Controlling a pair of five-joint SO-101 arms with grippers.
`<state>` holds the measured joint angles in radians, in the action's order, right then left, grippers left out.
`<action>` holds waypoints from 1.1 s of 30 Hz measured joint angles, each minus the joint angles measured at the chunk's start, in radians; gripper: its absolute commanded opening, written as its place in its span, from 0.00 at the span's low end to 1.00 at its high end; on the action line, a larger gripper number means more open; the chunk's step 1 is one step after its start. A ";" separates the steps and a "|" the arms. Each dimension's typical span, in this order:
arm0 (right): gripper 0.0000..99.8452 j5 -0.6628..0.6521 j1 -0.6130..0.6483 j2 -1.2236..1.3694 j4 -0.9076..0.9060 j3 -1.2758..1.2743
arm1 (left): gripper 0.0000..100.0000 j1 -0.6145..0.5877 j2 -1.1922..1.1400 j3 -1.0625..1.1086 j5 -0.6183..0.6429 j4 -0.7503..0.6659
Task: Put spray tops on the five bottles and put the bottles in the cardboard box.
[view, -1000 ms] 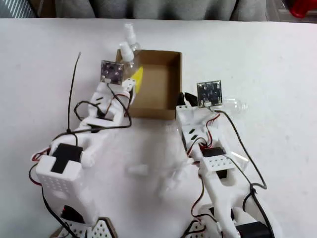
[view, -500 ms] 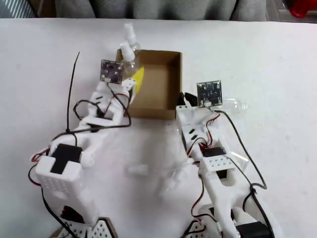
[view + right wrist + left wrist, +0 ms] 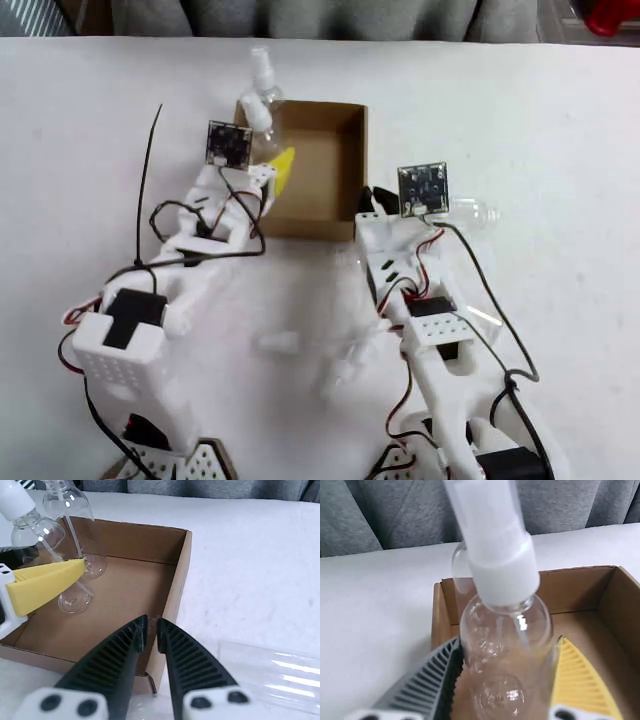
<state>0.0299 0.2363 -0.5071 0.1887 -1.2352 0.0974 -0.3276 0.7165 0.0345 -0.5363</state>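
High view: the cardboard box (image 3: 362, 150) sits mid-tabletop (image 3: 560, 120), open side up. My left pincer (image 3: 268, 150) is at its left wall, open around a bottle (image 3: 267, 133) w/ a spray top (image 3: 256, 106) fitted. Its long axis is near upright, top leaning out over that wall. A second bottle (image 3: 263, 68) is just behind at the far-left corner, top up too. My right pincer (image 3: 374, 200) is at the box's right wall, near corner. A third bottle (image 3: 474, 212) lies flat on the tabletop beside that arm. Loose tops (image 3: 343, 372) lie btw my two arms.

Left wrist view: I'm looking down the freed bottle (image 3: 505, 625), white top nearest, base farthest. My grey finger (image 3: 437, 672) and yellow finger (image 3: 580, 675) stand open on either side of it.

Right wrist view: my black pincer (image 3: 151, 625) is drawn nearly together, just a slit, tips at the wall rim. Can't tell if they touch card. Through the clear walls I get both bottles' bases (image 3: 75, 600) down inside the box, tops tilted away. The third bottle (image 3: 270, 670) lies lengthwise outside.
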 measured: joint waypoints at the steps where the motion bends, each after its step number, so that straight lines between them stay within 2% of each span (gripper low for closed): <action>1: 0.02 0.000 0.000 0.000 0.000 0.000 | 0.33 0.000 0.000 0.000 0.000 0.000; 8: 0.02 0.000 0.000 0.000 0.000 0.000 | 0.33 -0.003 0.035 0.000 0.060 0.020; 16: 0.02 0.000 0.000 0.000 0.000 0.000 | 0.33 -0.020 0.112 0.023 0.066 0.069; 29: 0.02 0.000 0.000 0.000 0.000 0.000 | 0.33 -0.012 0.446 0.318 0.066 0.117; 33: 0.02 0.000 0.000 0.000 0.000 0.000 | 0.33 0.002 0.585 0.440 0.018 0.118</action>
<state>0.0299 0.2363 -0.5071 0.1887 -1.2352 0.0990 0.2570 1.1569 0.0529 -0.4181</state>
